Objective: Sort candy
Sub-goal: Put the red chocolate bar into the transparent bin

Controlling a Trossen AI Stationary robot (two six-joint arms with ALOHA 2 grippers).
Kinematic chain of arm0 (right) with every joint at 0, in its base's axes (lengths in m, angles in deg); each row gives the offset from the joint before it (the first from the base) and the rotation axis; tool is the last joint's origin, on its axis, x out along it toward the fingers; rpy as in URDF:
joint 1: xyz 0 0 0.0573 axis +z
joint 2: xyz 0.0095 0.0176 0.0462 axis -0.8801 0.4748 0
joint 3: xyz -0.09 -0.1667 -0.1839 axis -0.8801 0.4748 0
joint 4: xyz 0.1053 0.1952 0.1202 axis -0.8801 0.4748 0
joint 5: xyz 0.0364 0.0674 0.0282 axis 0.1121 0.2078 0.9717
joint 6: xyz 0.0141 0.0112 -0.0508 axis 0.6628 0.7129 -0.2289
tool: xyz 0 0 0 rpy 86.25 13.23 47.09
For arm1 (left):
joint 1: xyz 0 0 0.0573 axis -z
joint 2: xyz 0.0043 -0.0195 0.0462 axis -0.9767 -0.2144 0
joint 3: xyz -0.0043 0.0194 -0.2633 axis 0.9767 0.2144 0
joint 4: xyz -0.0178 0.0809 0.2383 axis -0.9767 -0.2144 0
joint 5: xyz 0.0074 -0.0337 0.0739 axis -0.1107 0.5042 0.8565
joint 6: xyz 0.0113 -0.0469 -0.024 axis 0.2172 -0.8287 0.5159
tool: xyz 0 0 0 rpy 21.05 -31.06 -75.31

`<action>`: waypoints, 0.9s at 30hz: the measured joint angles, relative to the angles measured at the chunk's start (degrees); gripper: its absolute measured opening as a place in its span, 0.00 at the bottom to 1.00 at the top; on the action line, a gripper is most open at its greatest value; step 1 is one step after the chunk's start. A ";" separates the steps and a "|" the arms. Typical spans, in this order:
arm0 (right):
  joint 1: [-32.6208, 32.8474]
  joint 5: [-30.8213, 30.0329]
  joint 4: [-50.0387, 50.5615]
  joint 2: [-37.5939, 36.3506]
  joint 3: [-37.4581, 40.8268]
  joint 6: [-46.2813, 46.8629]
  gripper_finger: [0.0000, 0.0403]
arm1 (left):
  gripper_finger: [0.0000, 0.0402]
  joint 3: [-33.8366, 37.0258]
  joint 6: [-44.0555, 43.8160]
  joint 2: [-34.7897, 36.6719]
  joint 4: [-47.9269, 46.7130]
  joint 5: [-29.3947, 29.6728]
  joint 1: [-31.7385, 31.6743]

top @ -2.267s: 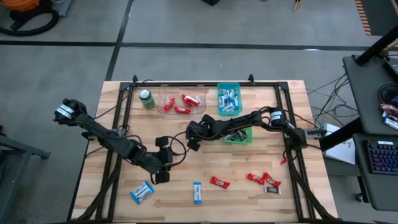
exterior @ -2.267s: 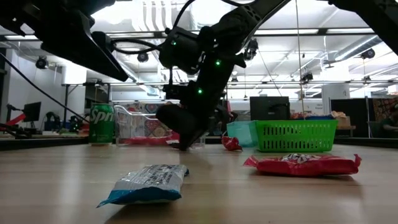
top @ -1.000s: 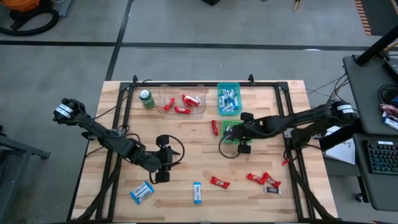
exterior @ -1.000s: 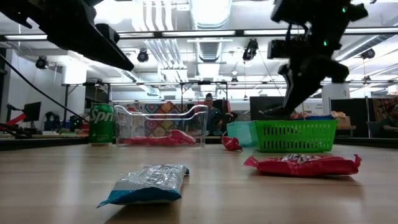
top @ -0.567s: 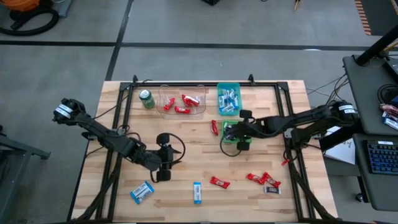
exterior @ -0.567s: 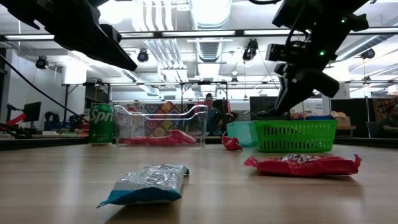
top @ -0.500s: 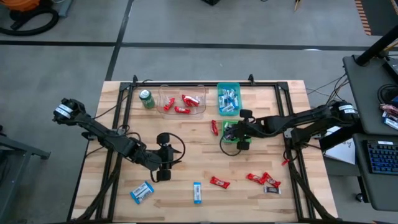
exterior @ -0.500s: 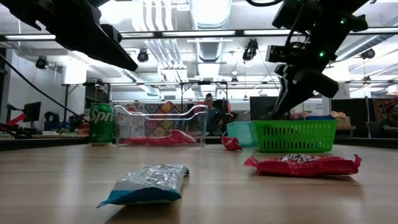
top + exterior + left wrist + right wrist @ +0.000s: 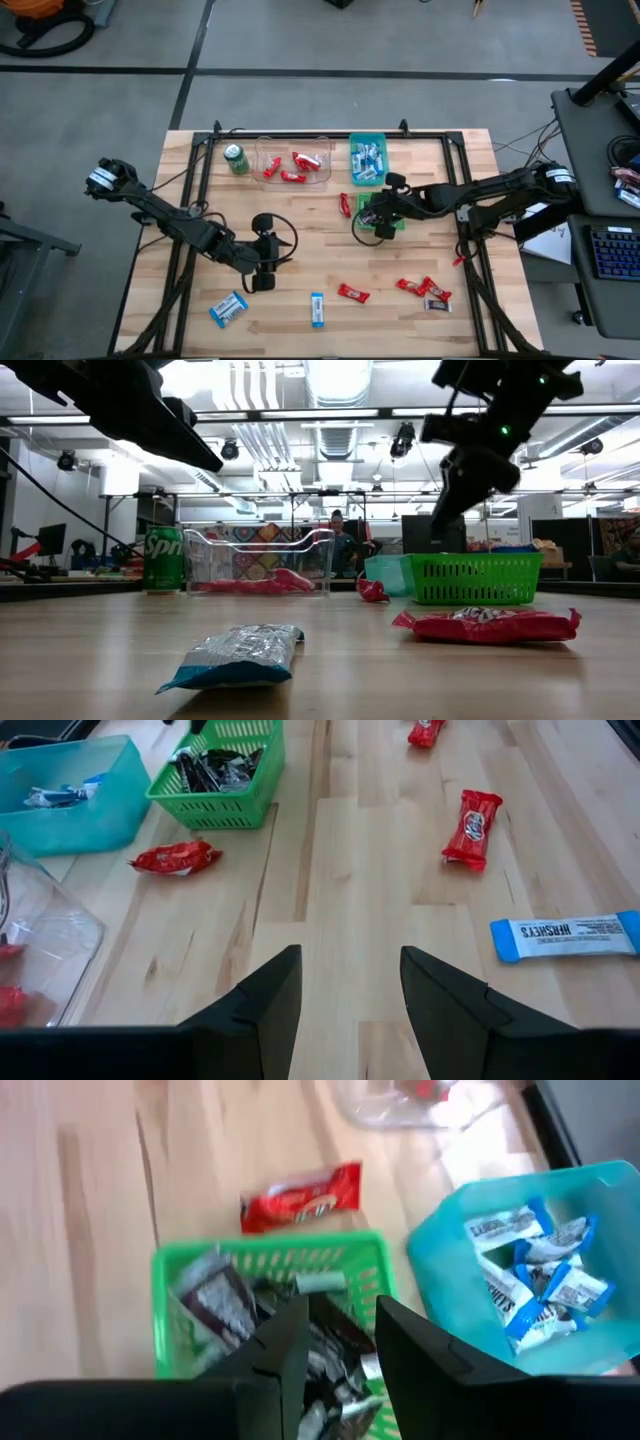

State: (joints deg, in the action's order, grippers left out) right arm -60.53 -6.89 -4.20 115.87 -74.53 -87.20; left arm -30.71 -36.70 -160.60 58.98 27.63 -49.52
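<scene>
Wooden planks make up the desk [image 9: 300, 250], framed by black rails. Toward its far edge stand a clear tub [image 9: 292, 166] with red bars, a blue bin [image 9: 368, 160] with blue-and-white bars [image 9: 540, 1285], and a green basket [image 9: 385, 215] with dark bars [image 9: 225, 1300]. A green can [image 9: 236, 159] stands near the far left corner. The left gripper [image 9: 345, 995] hovers over the middle of the desk, fingers apart and empty. The right gripper [image 9: 335, 1345] hangs above the green basket, fingers parted with nothing visibly between them. Loose candy lies near the front edge: two blue-and-white bars [image 9: 228, 309], red bars [image 9: 352, 293] and a dark bar [image 9: 437, 305]. One red bar [image 9: 346, 205] lies just left of the basket.
</scene>
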 joint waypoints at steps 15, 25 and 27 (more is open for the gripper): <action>2.97 22.86 -1.32 1.01 -6.14 24.95 0.19 | 0.38 0.00 -3.23 0.00 0.36 0.10 -0.09; 15.13 22.30 -2.18 6.07 -6.29 25.23 0.20 | 0.38 0.00 -3.00 0.00 2.10 2.89 -0.09; 17.99 19.35 -2.76 7.49 -6.29 23.74 0.20 | 0.38 0.00 -2.44 0.00 3.03 2.88 -0.09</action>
State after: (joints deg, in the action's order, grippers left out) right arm -42.54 12.46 -6.96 123.36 -80.81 -63.46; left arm -30.71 -39.14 -160.60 62.01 30.51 -49.61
